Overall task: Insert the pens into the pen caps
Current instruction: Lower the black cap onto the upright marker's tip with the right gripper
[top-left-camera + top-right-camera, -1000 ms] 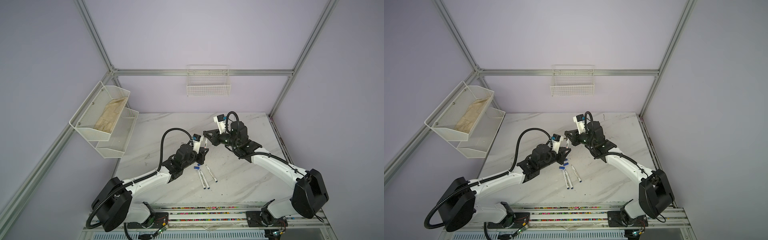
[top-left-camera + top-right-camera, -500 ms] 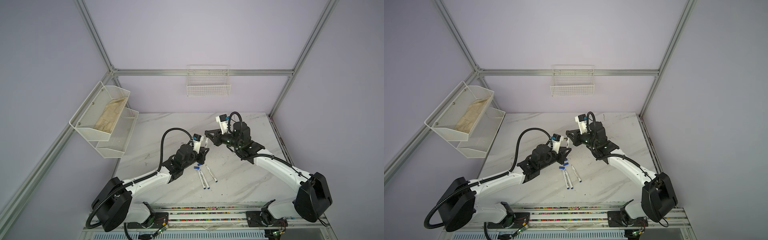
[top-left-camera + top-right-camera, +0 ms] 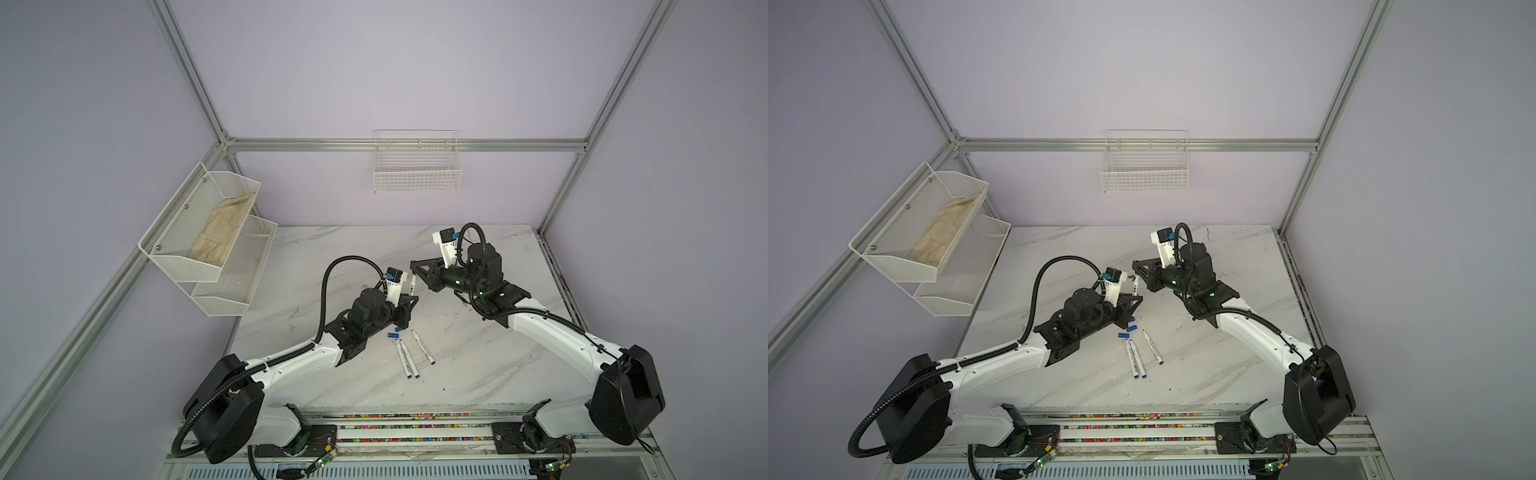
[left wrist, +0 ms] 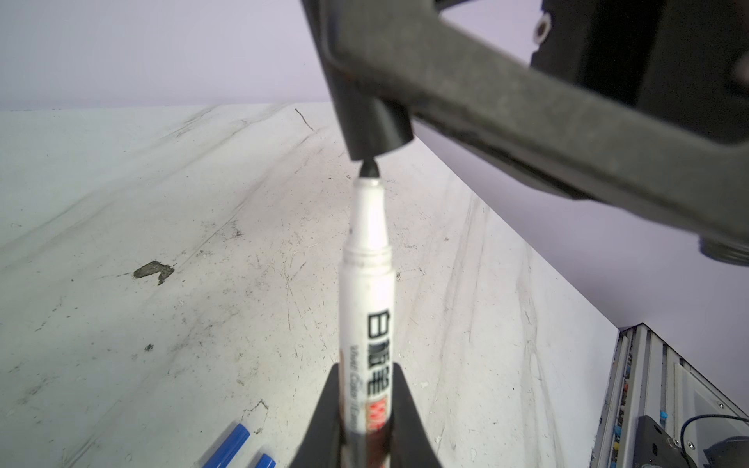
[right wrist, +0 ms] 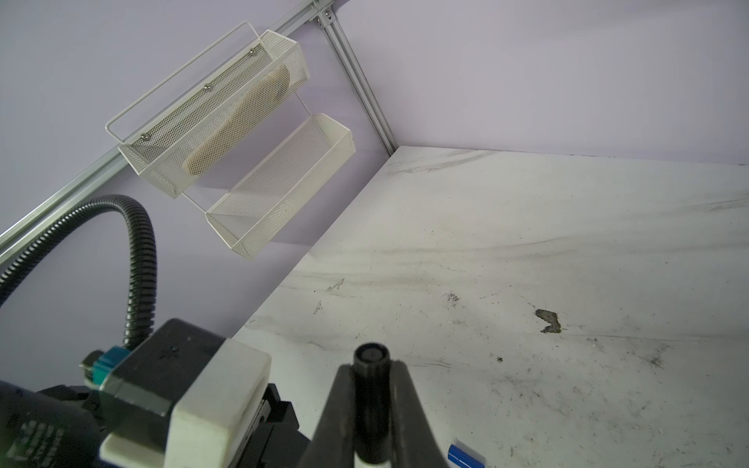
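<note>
My left gripper (image 4: 367, 368) is shut on a white pen (image 4: 367, 283) with dark lettering, held tip up. Its black tip sits right at the mouth of the black pen cap (image 4: 377, 129). My right gripper (image 5: 372, 366) is shut on that black cap (image 5: 372, 397), directly over the pen. In both top views the two grippers meet above the table's middle, left (image 3: 411, 297) below right (image 3: 413, 266). Three more pens (image 3: 409, 359) (image 3: 1139, 359) lie side by side on the marble. Blue caps (image 3: 1123, 335) (image 3: 392, 334) lie loose just behind them.
A two-tier white mesh shelf (image 3: 208, 232) holding a beige cloth hangs on the left wall. A white wire basket (image 3: 417, 170) hangs on the back wall. Aluminium frame posts stand at the corners, and a rail (image 3: 415, 428) runs along the table's front edge.
The right arm has shifted slightly, its wrist edging to the right while the cap stays over the pen. The left arm holds still.
</note>
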